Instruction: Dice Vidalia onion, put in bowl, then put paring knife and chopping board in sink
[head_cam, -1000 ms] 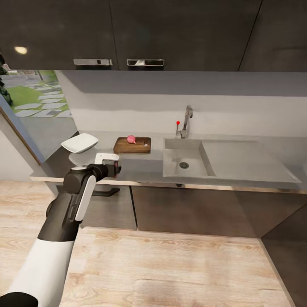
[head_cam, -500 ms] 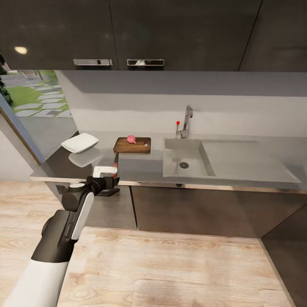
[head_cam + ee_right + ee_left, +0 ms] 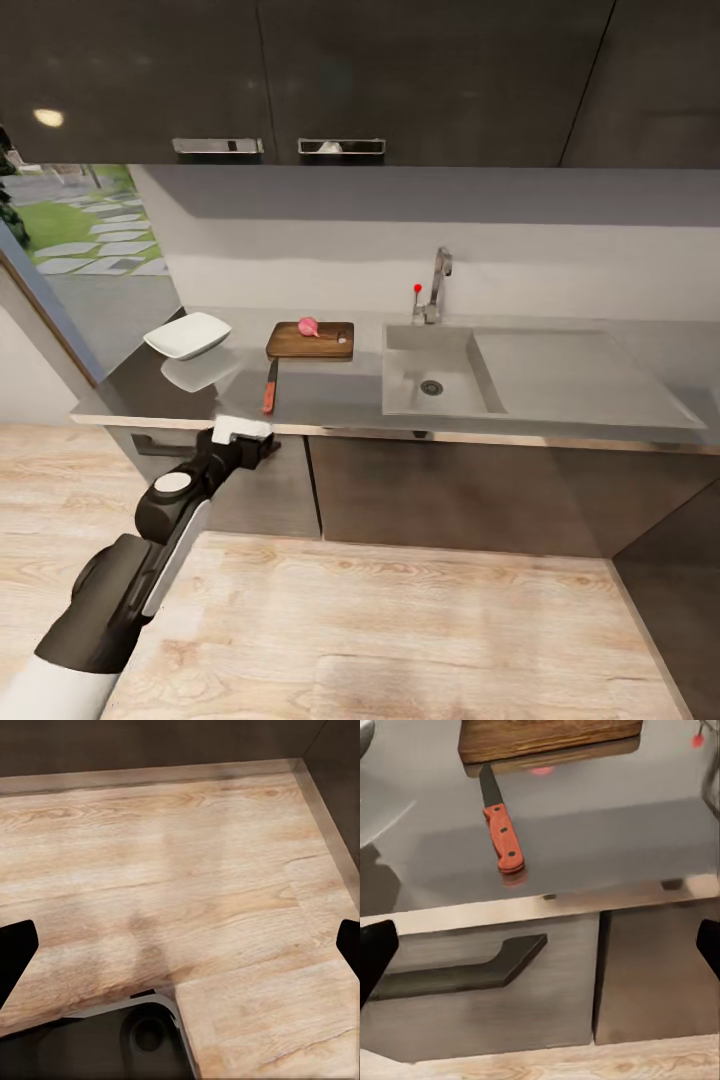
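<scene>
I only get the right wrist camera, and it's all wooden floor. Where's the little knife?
Observer: The paring knife lies on the countertop, just in front of the chopping board.
Kid: Is the onion in the sink?
Observer: No, the Vidalia onion sits on the chopping board, left of the sink.
Kid: Is a hand holding anything?
Observer: The left gripper is open and empty, below the countertop's front edge.

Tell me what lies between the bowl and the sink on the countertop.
In the head view, between the bowl and the sink sit the chopping board, carrying the onion, and the knife just before it.
</scene>
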